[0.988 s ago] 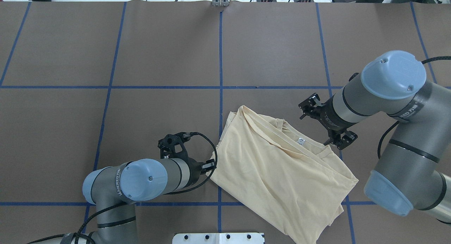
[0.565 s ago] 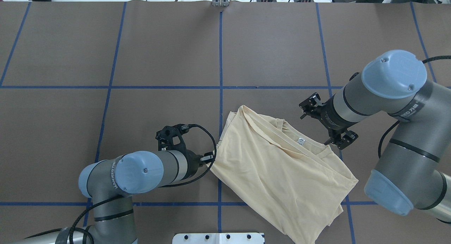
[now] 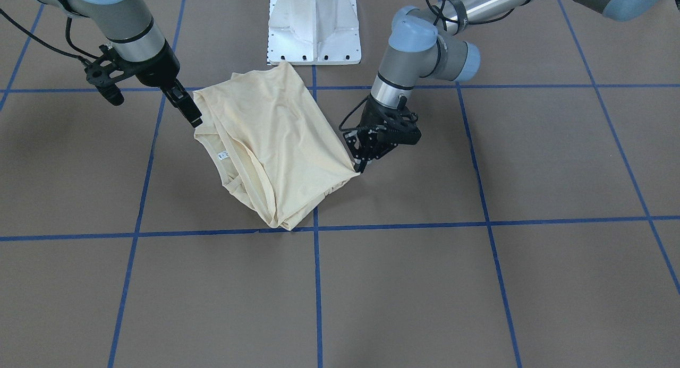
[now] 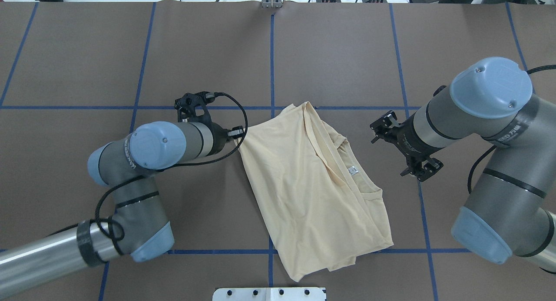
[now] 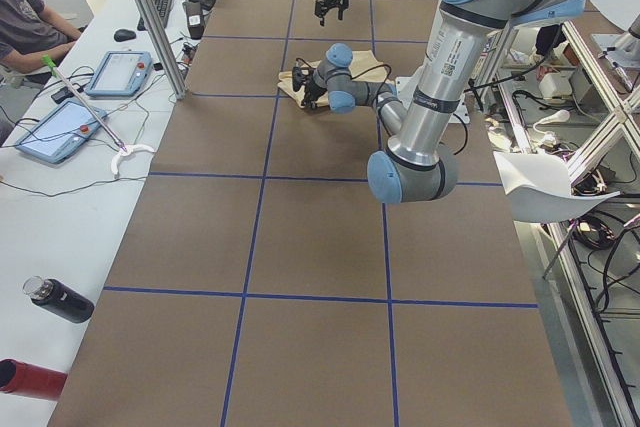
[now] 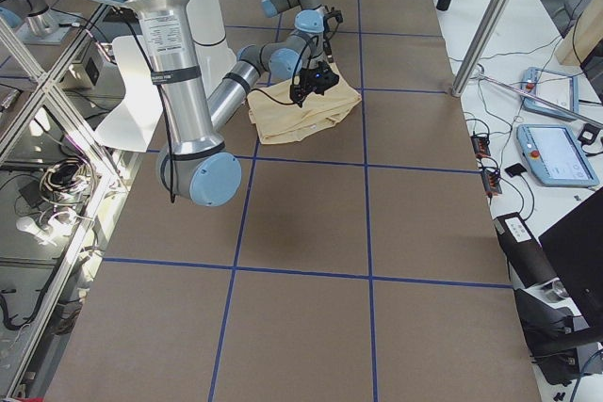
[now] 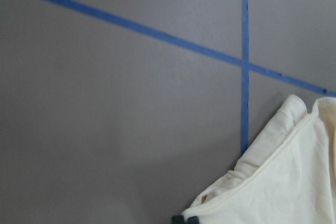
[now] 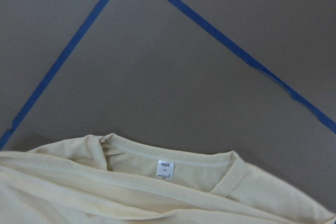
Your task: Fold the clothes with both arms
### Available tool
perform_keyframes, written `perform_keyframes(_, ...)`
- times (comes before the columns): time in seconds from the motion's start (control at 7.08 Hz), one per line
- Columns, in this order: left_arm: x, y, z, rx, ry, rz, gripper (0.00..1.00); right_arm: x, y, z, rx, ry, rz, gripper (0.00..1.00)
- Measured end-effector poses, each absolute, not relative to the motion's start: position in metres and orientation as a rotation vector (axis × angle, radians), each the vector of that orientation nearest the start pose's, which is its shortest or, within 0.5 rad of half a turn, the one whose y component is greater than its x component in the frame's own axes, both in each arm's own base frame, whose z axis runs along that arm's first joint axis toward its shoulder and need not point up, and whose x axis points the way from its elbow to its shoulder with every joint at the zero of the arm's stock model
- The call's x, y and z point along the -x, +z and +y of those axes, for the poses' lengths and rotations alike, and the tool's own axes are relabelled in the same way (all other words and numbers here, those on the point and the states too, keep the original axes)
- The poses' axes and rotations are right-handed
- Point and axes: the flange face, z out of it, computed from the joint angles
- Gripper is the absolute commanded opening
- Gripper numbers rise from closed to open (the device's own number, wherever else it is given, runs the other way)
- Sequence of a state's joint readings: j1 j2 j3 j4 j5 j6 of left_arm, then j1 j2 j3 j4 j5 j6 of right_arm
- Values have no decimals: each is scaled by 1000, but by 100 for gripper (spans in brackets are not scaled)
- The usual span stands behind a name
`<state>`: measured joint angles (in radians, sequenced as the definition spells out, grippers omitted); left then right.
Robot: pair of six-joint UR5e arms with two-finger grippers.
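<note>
Left arm (image 4: 165, 144): swung away from the base (image 4: 269, 293) since a second ago, with one corner of the shirt (image 4: 304, 188) in tow.
Shirt: turned by that pull and drawn away from the side of the right arm (image 4: 478, 110). Now folded in a rough oblong on the middle of the table (image 4: 208, 53), between the two arms and across the centre tape line (image 4: 272, 53). Near end just beside the white base, far end reaching the cross tape line.
Neck: turned toward the right arm, with the open collar and the small white label (image 8: 165, 170) facing up.
Left gripper (image 3: 360, 165): low over the table at the far left corner of the shirt, with jaws clenched on the cloth edge and the two tips close together in the wrist view.
Right gripper (image 3: 194, 117): tilted down, tip high above the table, out to the collar side of the shirt. Not touching it. The jaws are wide open: the two fingers are seen spread apart from overhead.
</note>
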<state>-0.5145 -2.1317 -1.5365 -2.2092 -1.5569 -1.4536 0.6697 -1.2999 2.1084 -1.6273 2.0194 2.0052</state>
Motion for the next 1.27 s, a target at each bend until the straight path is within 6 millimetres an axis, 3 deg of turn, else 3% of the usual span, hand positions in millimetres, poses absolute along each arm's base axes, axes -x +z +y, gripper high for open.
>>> perform_keyframes(0.28,-546,285,-559,-484,-379,1092,67,364,270,-401,342,862,-832,100)
perform_keyframes(0.42,-538,282,-589,-516,-363,1081,72,379,259,-406,340,855,-840,100)
perform_keyframes(0.56,-528,276,-601,-522,-342,1086,72,395,249,-408,336,842,-847,100)
perform_keyframes(0.71,-512,271,-595,-508,-314,1111,71,412,241,-400,326,831,-852,100)
perform_keyframes(0.85,-490,271,-576,-481,-283,1139,71,433,237,-384,312,842,-849,100)
perform_keyframes(0.99,-468,272,-555,-464,-265,1155,71,458,234,-360,289,878,-845,100)
perform_keyframes(1.27,-451,272,-540,-454,-259,1165,71,501,234,-309,254,919,-836,100)
